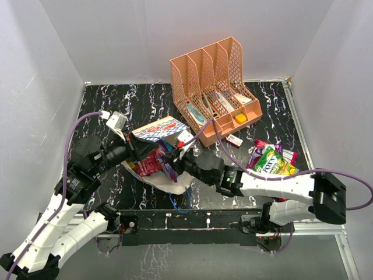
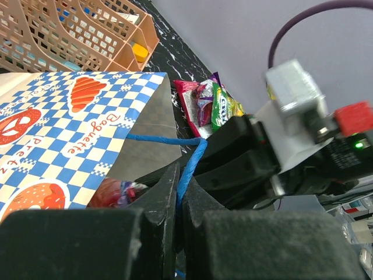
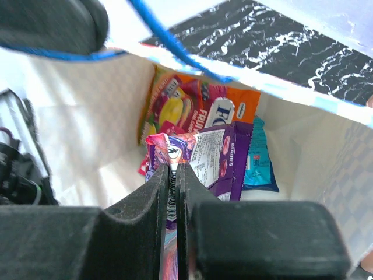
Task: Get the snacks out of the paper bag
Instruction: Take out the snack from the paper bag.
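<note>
Snacks (image 3: 192,105) sit inside the paper bag (image 2: 70,128), lying on the table (image 1: 116,105) just ahead of my bases. My left gripper (image 2: 182,175) is clamped on the blue cord handle (image 2: 195,160) (to hold the mouth open, I judge). My right gripper (image 3: 173,170), inside, pinches the purple packet (image 3: 221,154) by its edge. Farther right lie loose packets (image 1: 269,158), and the peach organizer (image 1: 213,81) stands behind.

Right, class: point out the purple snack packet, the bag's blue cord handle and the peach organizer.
purple snack packet (image 3: 233,160), right wrist view, its printed front face.
blue cord handle (image 2: 160,140), left wrist view, its level stretch.
peach organizer (image 1: 236,64), top external view, its mesh side wall.
</note>
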`<action>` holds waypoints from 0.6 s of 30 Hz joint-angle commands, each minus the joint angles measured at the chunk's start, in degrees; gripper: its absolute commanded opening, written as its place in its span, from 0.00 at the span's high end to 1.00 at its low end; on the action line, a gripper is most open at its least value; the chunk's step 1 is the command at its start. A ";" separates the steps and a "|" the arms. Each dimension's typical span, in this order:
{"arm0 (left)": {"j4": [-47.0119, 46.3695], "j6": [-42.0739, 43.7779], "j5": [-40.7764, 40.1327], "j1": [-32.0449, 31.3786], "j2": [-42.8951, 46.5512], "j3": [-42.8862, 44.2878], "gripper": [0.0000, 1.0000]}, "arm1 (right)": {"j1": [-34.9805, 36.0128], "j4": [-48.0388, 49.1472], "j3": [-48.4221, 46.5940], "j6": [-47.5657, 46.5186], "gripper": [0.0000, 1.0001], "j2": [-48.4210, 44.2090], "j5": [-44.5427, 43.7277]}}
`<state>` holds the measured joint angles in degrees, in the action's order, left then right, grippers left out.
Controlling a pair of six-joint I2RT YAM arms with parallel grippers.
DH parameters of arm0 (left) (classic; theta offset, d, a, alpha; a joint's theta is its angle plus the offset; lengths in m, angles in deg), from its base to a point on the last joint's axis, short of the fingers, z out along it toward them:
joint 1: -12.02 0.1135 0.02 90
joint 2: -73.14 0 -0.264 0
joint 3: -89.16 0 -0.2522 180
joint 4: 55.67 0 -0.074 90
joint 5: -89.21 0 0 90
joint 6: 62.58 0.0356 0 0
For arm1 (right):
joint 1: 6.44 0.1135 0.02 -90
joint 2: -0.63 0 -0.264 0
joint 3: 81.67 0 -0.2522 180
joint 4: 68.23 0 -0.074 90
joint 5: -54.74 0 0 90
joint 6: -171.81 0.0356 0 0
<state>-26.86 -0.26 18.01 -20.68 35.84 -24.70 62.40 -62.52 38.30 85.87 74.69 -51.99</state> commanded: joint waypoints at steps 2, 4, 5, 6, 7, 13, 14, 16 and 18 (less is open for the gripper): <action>-0.13 0.52 -1.65 -0.05 -0.18 -0.29 1.00 | -0.55 1.78 -0.90 7.47 0.92 -6.51 1.84; -0.11 0.52 -2.64 -0.02 -0.36 -0.25 1.00 | -0.55 -1.99 -1.78 9.58 0.92 -8.65 1.56; -0.12 0.57 -3.31 -0.08 -0.44 -0.33 1.00 | -0.55 -4.54 -2.40 10.78 0.92 -10.01 1.30; -0.02 0.65 -4.14 -0.11 -0.60 -0.32 1.00 | -0.54 -6.80 -3.01 11.60 0.92 -11.42 1.09; 0.37 0.69 -5.13 0.00 -0.80 -0.24 1.00 | -0.51 -9.62 -3.76 12.68 0.92 -13.16 0.49; 0.71 1.25 -8.21 -0.02 -1.85 -0.90 1.00 | -0.55 -28.33 -10.79 17.32 0.92 -23.69 -4.12; 0.47 1.38 -8.26 -0.01 -1.96 -1.03 1.00 | -0.55 -31.97 -12.22 17.80 0.92 -24.97 -4.83; 0.04 1.69 -8.26 -0.01 -2.14 -1.04 1.00 | -0.55 -39.11 -15.49 18.52 0.92 -26.97 -6.73; 0.03 2.07 -8.20 -0.03 -2.40 -0.78 1.00 | -0.55 -44.84 -17.90 19.52 0.92 -29.04 -9.00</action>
<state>-26.42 0.39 11.02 -20.68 33.65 -24.87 62.05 -95.72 27.73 101.76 50.30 -55.20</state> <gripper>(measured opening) 0.008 0.103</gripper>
